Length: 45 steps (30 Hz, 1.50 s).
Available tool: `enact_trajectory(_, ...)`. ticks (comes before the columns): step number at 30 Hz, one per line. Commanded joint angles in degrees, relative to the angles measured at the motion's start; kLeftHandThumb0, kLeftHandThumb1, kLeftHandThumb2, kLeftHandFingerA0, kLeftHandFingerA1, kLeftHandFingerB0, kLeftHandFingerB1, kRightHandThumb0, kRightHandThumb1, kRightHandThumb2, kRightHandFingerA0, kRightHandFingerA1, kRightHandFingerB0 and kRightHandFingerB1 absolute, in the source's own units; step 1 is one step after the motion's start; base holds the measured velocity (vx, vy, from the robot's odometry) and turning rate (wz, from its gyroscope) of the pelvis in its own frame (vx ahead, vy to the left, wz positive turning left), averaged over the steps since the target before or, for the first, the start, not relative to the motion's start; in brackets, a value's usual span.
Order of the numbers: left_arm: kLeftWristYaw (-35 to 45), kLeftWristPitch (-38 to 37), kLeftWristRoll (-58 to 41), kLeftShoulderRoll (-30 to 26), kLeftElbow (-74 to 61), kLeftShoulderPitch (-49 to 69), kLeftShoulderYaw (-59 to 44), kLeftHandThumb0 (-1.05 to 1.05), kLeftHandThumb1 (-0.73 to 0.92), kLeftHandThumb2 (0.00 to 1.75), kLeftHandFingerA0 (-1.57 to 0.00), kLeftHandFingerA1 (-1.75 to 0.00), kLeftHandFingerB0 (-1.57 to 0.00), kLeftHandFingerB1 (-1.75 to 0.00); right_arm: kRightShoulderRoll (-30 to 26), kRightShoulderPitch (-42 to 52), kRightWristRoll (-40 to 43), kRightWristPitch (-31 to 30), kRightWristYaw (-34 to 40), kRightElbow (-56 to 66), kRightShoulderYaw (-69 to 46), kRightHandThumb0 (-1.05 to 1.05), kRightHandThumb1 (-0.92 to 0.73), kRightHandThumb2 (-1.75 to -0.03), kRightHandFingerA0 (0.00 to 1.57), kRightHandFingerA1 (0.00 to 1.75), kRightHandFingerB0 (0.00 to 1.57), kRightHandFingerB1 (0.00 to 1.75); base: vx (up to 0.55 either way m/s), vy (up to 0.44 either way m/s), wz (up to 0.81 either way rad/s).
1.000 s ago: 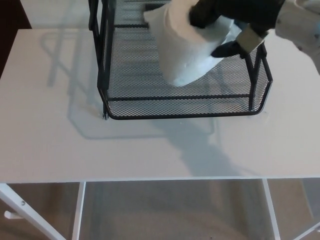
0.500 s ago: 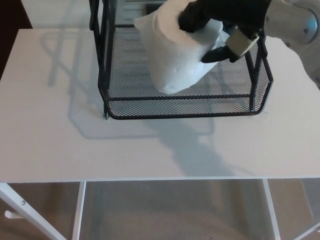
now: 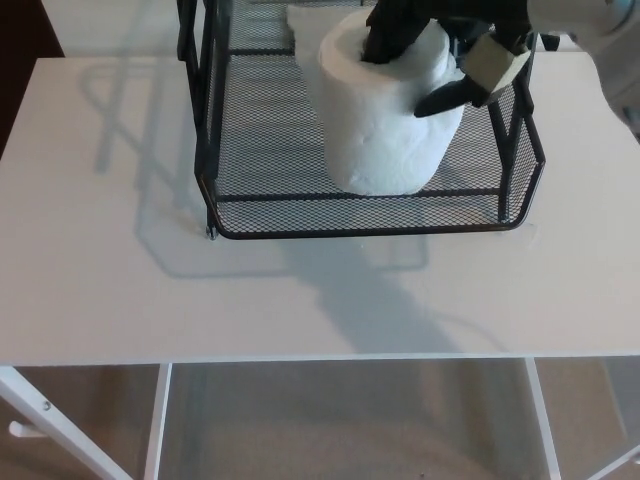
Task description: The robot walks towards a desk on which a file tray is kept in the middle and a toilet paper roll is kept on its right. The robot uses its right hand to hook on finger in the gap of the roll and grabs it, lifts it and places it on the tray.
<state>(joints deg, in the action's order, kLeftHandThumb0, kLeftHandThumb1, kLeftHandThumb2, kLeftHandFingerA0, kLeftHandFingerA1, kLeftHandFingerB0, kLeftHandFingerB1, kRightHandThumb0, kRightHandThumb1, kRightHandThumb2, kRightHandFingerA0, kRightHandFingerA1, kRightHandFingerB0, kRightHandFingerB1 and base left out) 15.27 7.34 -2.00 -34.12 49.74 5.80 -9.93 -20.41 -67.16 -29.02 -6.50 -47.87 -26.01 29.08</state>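
Note:
A white toilet paper roll (image 3: 385, 120) stands upright on the mesh floor of the black wire file tray (image 3: 300, 210), near the tray's middle. My right hand (image 3: 440, 50) comes in from the upper right and is shut on the roll: one black finger is hooked down into the roll's core hole, and the thumb presses the roll's right side. The tray sits at the middle back of the white desk (image 3: 150, 290). My left hand does not show.
The tray's upright black posts (image 3: 205, 60) rise at its left side, and its low front rim (image 3: 370, 232) faces me. White desk legs (image 3: 60, 425) and the floor show below the desk's front edge.
The roll was tilted and held above the tray; it has swung upright and come down onto the mesh floor. My right hand moved with it, slightly left and lower.

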Motion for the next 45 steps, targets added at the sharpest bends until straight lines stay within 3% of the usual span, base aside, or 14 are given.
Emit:
enact_trajectory(1,0.86,-0.89,0.18,-1.03,0.26,0.76,-0.51,-0.82,0.92,0.69,-0.14,-0.55,-0.19,-0.45,-0.74,-5.56,-0.16,-7.50,-12.55,-1.27,1.77,-0.48,-0.62,-0.59,0.69,0.64,0.44,0.35,0.00,0.000,0.00)
enact_trajectory(3,0.47,-1.25,0.65,-1.09,0.39,0.77,-0.19,-0.82,0.92,0.69,-0.16,-0.55,-0.21,-0.45,-0.81,-6.47,-0.70,-7.87,-13.39,-1.45,2.30,-0.60,-0.49,-0.84,0.61,0.70,0.32,0.47,0.00,0.000,0.00)
enact_trajectory(4,0.63,-0.71,-0.01,-0.90,0.16,0.83,-0.75,-0.82,0.92,0.67,-0.16,-0.55,-0.21,-0.44,-0.89,-6.77,-0.89,-8.01,-13.78,-1.41,2.53,-0.55,-0.59,-0.59,0.53,0.62,0.35,0.32,0.00,0.000,0.00)
enact_trajectory(6,1.03,-0.10,-0.28,-0.98,0.55,0.51,-0.89,-0.82,0.91,0.68,-0.13,-0.55,-0.20,-0.44,-1.97,-7.51,-1.27,-6.06,-15.86,-1.20,3.73,-0.66,-0.45,-0.84,0.47,0.63,0.18,0.44,0.00,0.000,0.00)
enact_trajectory(8,0.91,0.15,-0.44,-0.93,0.52,1.01,-1.11,-0.83,0.91,0.68,-0.15,-0.55,-0.22,-0.45,-1.82,-7.60,-0.96,-6.31,-16.61,-1.48,4.03,-0.63,-0.56,-0.57,0.48,0.58,0.23,0.32,0.00,0.000,0.00)
enact_trajectory(17,0.02,0.19,0.79,-1.30,2.02,0.03,-0.25,-0.82,0.92,0.69,-0.15,-0.56,-0.23,-0.47,-2.60,-13.27,-0.42,-11.96,-23.37,-4.87,3.85,-0.60,-0.40,-0.74,0.15,0.50,0.09,0.40,0.00,0.000,0.00)
enact_trajectory(33,0.51,-1.14,1.72,-1.87,2.62,0.47,0.53,-0.83,0.92,0.70,-0.13,-0.56,-0.22,-0.46,-6.44,-21.78,2.56,-9.06,-32.33,-7.17,1.58,-0.59,-0.39,-0.76,0.39,0.54,0.05,0.29,0.00,0.000,0.00)
enact_trajectory(34,0.84,-1.46,1.40,-1.65,2.84,0.83,0.28,-0.83,0.92,0.70,-0.12,-0.56,-0.22,-0.46,-7.14,-21.82,2.89,-10.58,-32.90,-6.45,0.75,-0.56,-0.49,-0.56,0.24,0.43,0.08,0.25,0.00,0.000,0.00)
enact_trajectory(38,0.58,-1.36,1.98,-1.66,2.52,1.12,0.73,-0.83,0.92,0.69,-0.13,-0.54,-0.23,-0.45,-10.16,-23.23,5.42,-10.91,-34.85,-5.50,-2.98,-0.67,-0.38,-0.75,0.09,0.49,0.05,0.29,0.00,0.000,0.00)
enact_trajectory(39,0.55,-1.03,1.54,-1.42,2.18,1.24,0.30,-0.83,0.91,0.69,-0.15,-0.54,-0.23,-0.44,-12.03,-23.25,7.93,-11.55,-35.09,-5.22,-6.38,-0.37,-0.28,-0.88,0.00,0.50,0.01,0.52,0.00,0.000,0.00)
enact_trajectory(40,0.45,-1.28,1.54,-1.34,2.54,1.12,0.26,-0.83,0.92,0.69,-0.15,-0.55,-0.22,-0.45,-13.13,-23.13,9.28,-11.73,-35.40,-5.05,-8.19,-0.60,-0.52,-0.55,0.18,0.43,0.02,0.32,0.00,0.000,0.00)
enact_trajectory(43,0.02,-1.68,2.35,-1.46,2.71,1.04,0.87,-0.83,0.92,0.71,-0.17,-0.56,-0.23,-0.46,-16.95,-21.56,12.26,-14.61,-34.90,-3.12,-14.47,-0.63,-0.40,-0.78,0.18,0.51,0.03,0.40,0.00,0.000,0.00)
enact_trajectory(44,0.02,-1.91,2.42,-1.48,2.71,1.09,0.91,-0.84,0.92,0.71,-0.15,-0.57,-0.22,-0.46,-18.25,-20.67,13.27,-15.90,-34.72,-2.21,-16.78,-0.65,-0.52,-0.56,0.29,0.43,0.11,0.32,0.00,0.000,0.00)
enact_trajectory(45,0.28,-2.23,2.20,-1.47,2.56,1.25,0.70,-0.85,0.92,0.70,-0.14,-0.57,-0.23,-0.47,-20.50,-18.81,15.10,-15.54,-34.23,-0.86,-20.20,-0.72,-0.45,-0.82,0.24,0.52,0.05,0.34,0.00,0.000,0.00)
